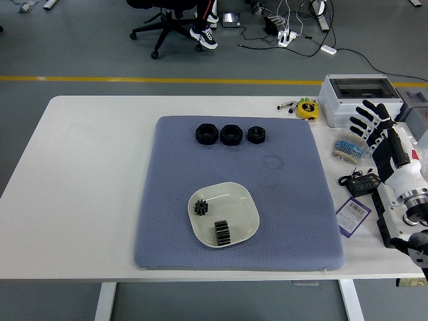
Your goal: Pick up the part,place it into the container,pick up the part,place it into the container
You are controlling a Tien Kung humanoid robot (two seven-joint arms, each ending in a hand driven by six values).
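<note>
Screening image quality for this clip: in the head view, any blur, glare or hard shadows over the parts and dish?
Head view: lighting is even and diffuse, with only soft shadows beside the two gears in the white dish and the three black nuts; no glare on the blue mat; the right hand shows slight blur at its fingers; the frame is otherwise sharp.
</note>
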